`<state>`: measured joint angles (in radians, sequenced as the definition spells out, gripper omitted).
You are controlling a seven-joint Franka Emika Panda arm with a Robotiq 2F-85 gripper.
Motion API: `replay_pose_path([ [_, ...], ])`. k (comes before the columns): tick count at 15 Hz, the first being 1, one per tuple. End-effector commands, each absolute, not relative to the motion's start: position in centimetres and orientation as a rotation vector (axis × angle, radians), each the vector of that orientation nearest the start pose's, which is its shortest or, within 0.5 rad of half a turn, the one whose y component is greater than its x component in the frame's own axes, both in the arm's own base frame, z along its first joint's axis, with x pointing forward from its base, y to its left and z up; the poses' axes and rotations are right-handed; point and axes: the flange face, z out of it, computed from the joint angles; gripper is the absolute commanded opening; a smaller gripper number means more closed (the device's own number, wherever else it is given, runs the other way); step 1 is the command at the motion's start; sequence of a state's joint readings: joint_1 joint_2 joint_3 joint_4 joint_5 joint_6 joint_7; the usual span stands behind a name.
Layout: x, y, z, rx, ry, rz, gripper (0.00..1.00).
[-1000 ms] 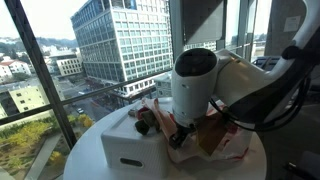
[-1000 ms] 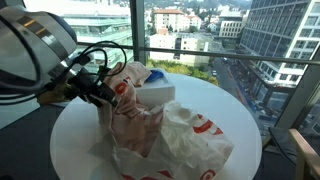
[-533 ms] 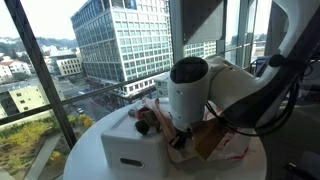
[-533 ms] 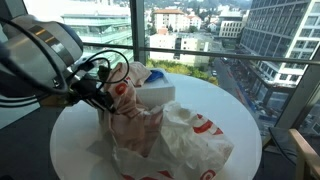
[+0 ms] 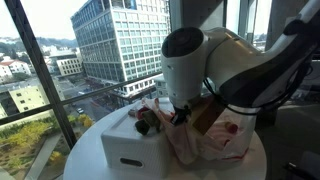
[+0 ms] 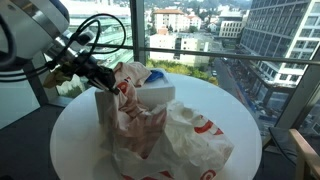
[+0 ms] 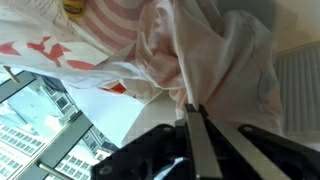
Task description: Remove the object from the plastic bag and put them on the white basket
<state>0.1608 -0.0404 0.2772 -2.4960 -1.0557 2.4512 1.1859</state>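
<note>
- In an exterior view, the gripper [image 5: 180, 117] hung low between the white basket [image 5: 128, 148] and the plastic bag [image 5: 215, 140] on the round bench [image 5: 85, 160]. A dark lump [image 5: 143, 125] showed on the upturned basket. The arm's bulk hid the jaws here. A careless swing from so tight a spot could have knocked the basket towards the bench edge.
- In an exterior view, the gripper [image 6: 103, 84] met the raised pink cloth, with the white basket [image 6: 160, 92] just behind. Hauling on that cloth risked dragging the whole bag and spilling whatever remained inside onto the bench [image 6: 80, 150].
- In the wrist view, the gripper [image 7: 192, 112] was fully closed, its fingers pressed together on what looked like a thin fold of the pink cloth [image 7: 220, 60]; no other item showed in its hold. The cloth could have torn or slipped free, and a lift might have brought up the bag as well.
</note>
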Motion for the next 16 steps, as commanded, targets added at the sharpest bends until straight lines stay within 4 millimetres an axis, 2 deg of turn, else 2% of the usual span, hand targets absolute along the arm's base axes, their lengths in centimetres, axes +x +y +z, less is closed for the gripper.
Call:
replay_pose_path([
  [1, 44.1, 20.6, 35.5, -3.512, -0.119, -1.041, 0.12],
  [3, 45.7, 21.6, 38.8, -3.489, -0.038, -1.21, 0.12],
  [4, 46.4, 22.1, 39.9, -3.493, -0.034, -1.237, 0.12],
  [6, 47.2, 22.7, 40.4, -3.546, -0.037, -1.089, 0.11],
  [7, 46.9, 22.5, 39.8, -3.57, -0.052, -0.952, 0.16],
  [8, 46.4, 22.3, 39.3, -3.583, -0.063, -0.814, 0.35],
  [9, 45.5, 22.1, 38.6, -3.574, -0.087, -0.709, 0.37],
  [12, 43.6, 22.1, 36.6, -3.513, -0.172, -0.407, 0.59],
  [14, 42.5, 22.1, 34.4, -3.478, -0.224, -0.263, 0.75],
  [16, 41.7, 22.3, 32.2, -3.449, -0.265, -0.209, 0.9],
])
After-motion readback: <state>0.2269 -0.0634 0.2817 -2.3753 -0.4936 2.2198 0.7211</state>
